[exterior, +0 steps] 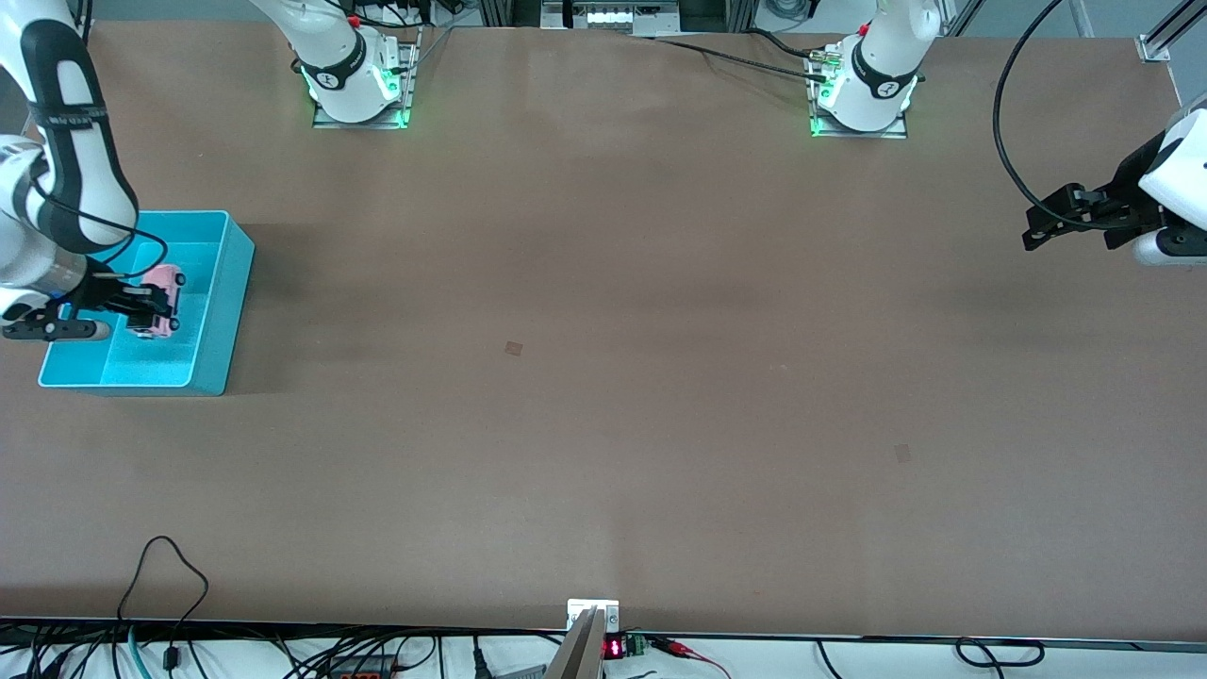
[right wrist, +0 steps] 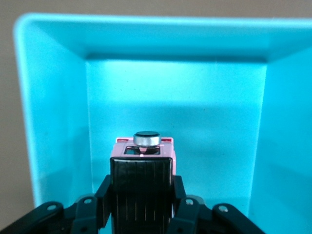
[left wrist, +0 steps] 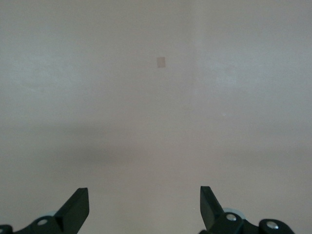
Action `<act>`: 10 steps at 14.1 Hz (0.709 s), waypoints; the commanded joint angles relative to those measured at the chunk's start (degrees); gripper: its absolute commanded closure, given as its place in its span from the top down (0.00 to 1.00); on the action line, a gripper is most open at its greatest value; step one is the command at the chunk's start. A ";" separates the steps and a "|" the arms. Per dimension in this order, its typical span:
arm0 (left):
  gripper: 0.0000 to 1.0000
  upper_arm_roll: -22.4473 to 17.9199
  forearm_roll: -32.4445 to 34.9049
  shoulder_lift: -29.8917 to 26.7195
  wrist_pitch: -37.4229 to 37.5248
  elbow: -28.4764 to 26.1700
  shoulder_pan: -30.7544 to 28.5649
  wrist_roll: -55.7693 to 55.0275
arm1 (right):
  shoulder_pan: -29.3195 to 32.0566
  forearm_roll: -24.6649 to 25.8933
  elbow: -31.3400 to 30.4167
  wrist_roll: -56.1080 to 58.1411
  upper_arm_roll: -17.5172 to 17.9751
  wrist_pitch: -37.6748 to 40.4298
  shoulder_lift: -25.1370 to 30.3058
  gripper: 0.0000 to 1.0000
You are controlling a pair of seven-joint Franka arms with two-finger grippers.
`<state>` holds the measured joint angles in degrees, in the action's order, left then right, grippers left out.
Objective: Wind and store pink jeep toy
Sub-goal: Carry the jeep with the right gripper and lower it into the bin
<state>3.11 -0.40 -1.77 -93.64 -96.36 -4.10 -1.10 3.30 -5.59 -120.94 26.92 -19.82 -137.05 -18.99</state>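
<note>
The pink jeep toy (exterior: 162,300) is light pink with dark wheels and a black ribbed rear roof panel (right wrist: 141,187). My right gripper (exterior: 143,304) is shut on it, its jaws pressed against both sides of the car, and holds it inside the teal bin (exterior: 222,311) at the right arm's end of the table. In the right wrist view the jeep (right wrist: 142,148) sits between the bin's walls (right wrist: 53,117), with a round silver and black knob on it. My left gripper (exterior: 1042,229) is open and empty over the left arm's end of the table; it waits there.
Cables (exterior: 160,585) hang along the table's near edge. A small display with red digits (exterior: 613,648) sits at the middle of that edge. The left wrist view shows bare brown table with a small square mark (left wrist: 161,62).
</note>
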 commanded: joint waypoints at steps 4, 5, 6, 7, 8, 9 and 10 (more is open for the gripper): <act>1.00 -0.56 0.22 0.10 0.21 0.12 -0.21 -0.48 | 0.39 -1.27 -2.11 -0.73 0.22 -6.64 -4.47 0.03; 1.00 -0.56 0.31 0.10 0.21 0.21 -0.21 -0.48 | 0.39 -1.18 -2.11 -0.12 0.22 -7.52 -4.82 0.04; 1.00 -0.47 0.23 0.02 0.47 0.21 -0.21 -0.48 | 0.39 -1.18 -2.11 -0.12 0.22 -7.53 -4.91 0.14; 1.00 -0.38 0.31 0.02 0.48 0.30 -0.21 0.22 | 0.39 -1.18 -2.11 -0.03 0.22 -7.53 -5.00 0.18; 1.00 -0.21 0.83 0.02 0.39 0.47 -0.21 0.31 | 0.48 -1.18 -2.11 -0.03 0.22 -7.53 -5.00 0.36; 1.00 -0.56 0.75 0.02 0.47 0.47 -0.21 0.31 | 0.48 -1.18 -2.11 0.06 0.22 -7.53 -5.00 0.42; 1.00 -0.73 0.32 0.10 0.39 0.39 -0.30 0.31 | 0.48 -1.18 -2.11 0.06 0.22 -7.53 -5.00 0.57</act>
<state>2.57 -0.40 -1.67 -93.64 -96.38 -4.26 -1.10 3.49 -5.95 -122.96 26.69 -19.81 -144.30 -24.61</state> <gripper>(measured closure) 0.000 0.489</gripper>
